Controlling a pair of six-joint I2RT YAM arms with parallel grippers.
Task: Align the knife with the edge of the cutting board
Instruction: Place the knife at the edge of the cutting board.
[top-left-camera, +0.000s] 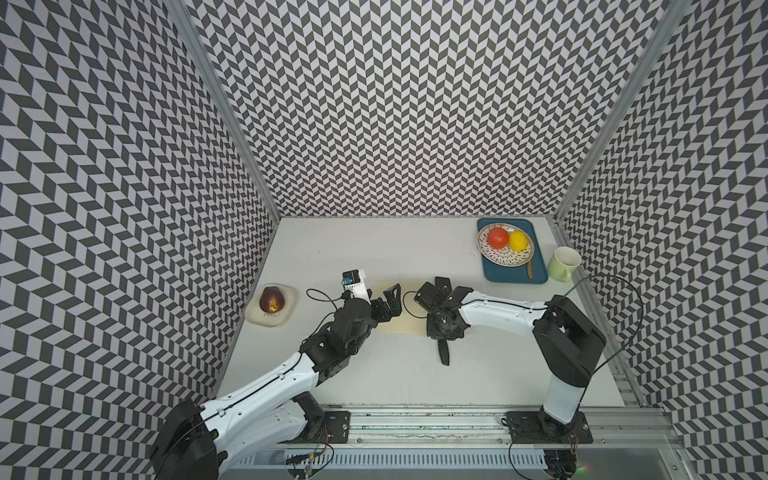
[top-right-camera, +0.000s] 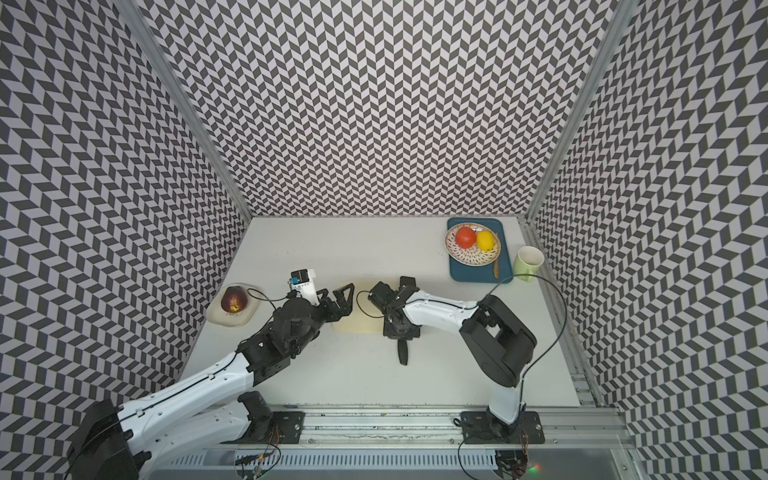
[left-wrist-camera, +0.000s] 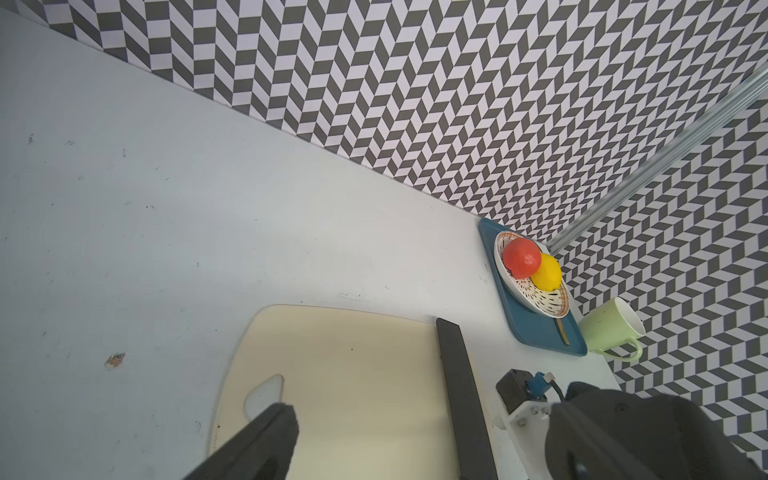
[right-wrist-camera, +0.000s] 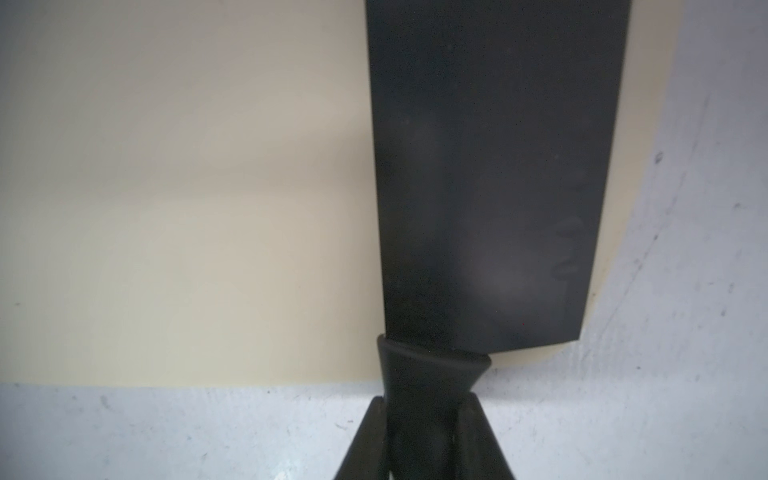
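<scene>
The pale cream cutting board (top-left-camera: 402, 325) (left-wrist-camera: 353, 395) lies mid-table, largely covered by both arms in both top views. The black knife (right-wrist-camera: 490, 166) rests flat on the board, its broad blade running along one short edge and its handle (top-left-camera: 444, 353) sticking out over the table toward the front. My right gripper (right-wrist-camera: 428, 415) is shut on the handle just behind the blade. My left gripper (top-left-camera: 387, 302) hovers open over the board's other end, with one finger (left-wrist-camera: 270, 432) beside the board's small triangular hole (left-wrist-camera: 266, 392). Nothing sits between its fingers.
A dark blue tray (top-left-camera: 536, 276) at the back right holds a patterned plate (top-left-camera: 496, 259) with a tomato and a lemon, plus a thin brown utensil (top-left-camera: 530, 270). A pale green mug (top-left-camera: 563, 264) stands beside it. An apple (top-left-camera: 272, 300) sits on a white dish (top-left-camera: 254, 318) at the left wall.
</scene>
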